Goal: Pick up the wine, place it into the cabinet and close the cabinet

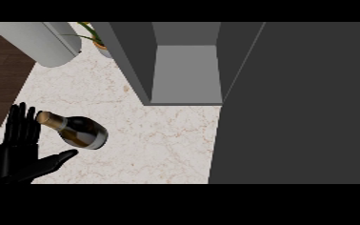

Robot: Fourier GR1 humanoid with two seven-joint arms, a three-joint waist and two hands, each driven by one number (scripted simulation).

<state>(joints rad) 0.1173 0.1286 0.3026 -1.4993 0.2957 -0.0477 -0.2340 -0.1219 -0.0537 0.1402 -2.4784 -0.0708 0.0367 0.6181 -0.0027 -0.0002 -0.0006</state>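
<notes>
Left robot hand (20, 152) sat at the lower left edge of the view, wide open, fingers straight and pointing up, thumb spread out to the right, holding nothing. The wine bottle (79, 132) stood upright on the desk (162, 143) just beside that hand, gold-capped neck toward the fingers, dark body to the lower right. Whether the cap touched the fingers could not be told. The desk was pale marble with faint brown veins. Farther up stood an open grey cabinet (184, 76), with its dark door (295, 105) filling the right side. At the top left were a grey cylinder (42, 43) and a potted plant (95, 35), with dark wood floor (13, 71) past the desk's left edge.
</notes>
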